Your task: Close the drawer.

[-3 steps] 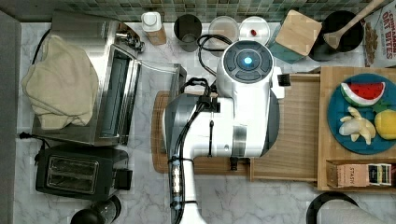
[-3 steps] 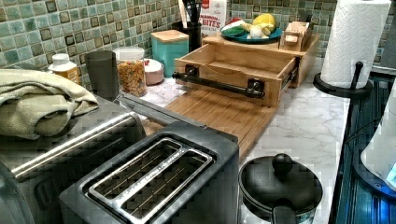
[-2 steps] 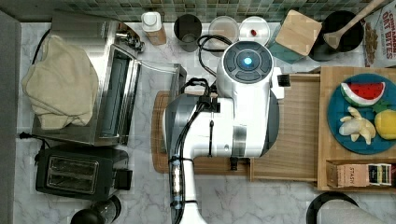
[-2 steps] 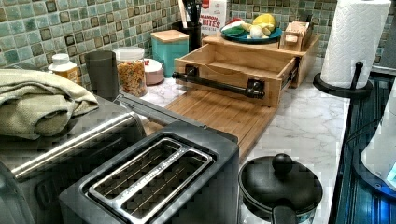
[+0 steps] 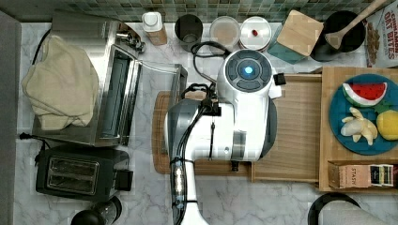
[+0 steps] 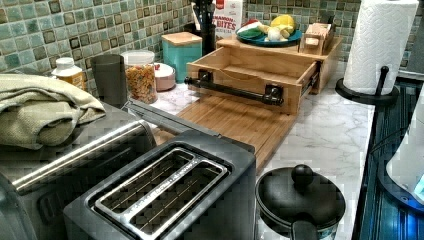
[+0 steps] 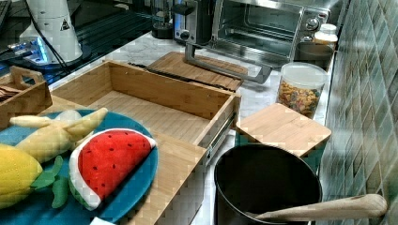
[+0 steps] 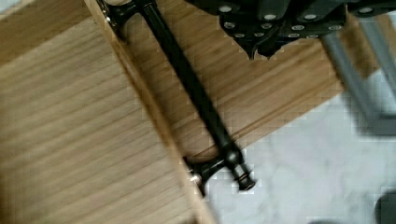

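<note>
The light-wood drawer point(image 6: 252, 67) stands pulled out of the wooden stand point(image 5: 328, 161), its bare bottom point(image 7: 150, 112) showing. Its long black bar handle point(image 6: 234, 90) runs across the front, over the cutting board point(image 6: 235, 122). In the wrist view the handle point(image 8: 196, 100) crosses diagonally, just outside the drawer's front wall point(image 8: 154, 121). My gripper point(image 8: 261, 44) hangs above the cutting board beside the handle, apart from it and holding nothing. In the top view the white arm point(image 5: 244, 108) covers the drawer's front and handle; the drawer's rear part point(image 5: 295, 131) shows.
A steel toaster oven point(image 5: 117, 103) with its door open and a black toaster point(image 5: 77, 171) stand at the top view's left. Jars point(image 6: 141, 75) line the tiled wall. A plate of toy fruit point(image 5: 363, 115) tops the stand. A paper towel roll point(image 6: 377, 45) and black pot point(image 6: 300, 200) are nearby.
</note>
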`<state>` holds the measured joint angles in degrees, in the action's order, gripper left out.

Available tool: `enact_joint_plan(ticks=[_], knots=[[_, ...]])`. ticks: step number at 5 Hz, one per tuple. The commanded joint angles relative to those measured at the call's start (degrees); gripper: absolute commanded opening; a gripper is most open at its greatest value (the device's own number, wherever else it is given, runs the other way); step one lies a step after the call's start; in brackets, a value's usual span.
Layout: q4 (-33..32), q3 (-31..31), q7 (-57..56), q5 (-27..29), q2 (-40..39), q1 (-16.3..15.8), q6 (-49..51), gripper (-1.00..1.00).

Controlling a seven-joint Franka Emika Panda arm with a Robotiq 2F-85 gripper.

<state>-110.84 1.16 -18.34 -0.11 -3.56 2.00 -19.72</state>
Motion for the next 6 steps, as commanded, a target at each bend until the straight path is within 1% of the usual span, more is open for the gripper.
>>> enact_joint_plan(ticks=[1,2,3,4,5,6], knots=[[-7.2,-4.6,-8.3,-6.5,1.4,-5.0,-7.2,-1.0],[-7.8,-4.3,-5.9,-10.9,-0.7,-7.3,-7.9,-1.0],[-12.4,-6.5,-4.0,-15.3,-1.1,-5.9,-14.6,-1.0],[-16.2,-5.7,-4.1,-16.2,-3.1,-5.7,-20.5,-1.0],[-20.6,-3.0,-7.4,-16.8,-3.6,-4.8,-28.6,-1.0],[-20.6,-1.9,-9.2,-15.6,-5.0,-4.0,-28.4,-1.0]])
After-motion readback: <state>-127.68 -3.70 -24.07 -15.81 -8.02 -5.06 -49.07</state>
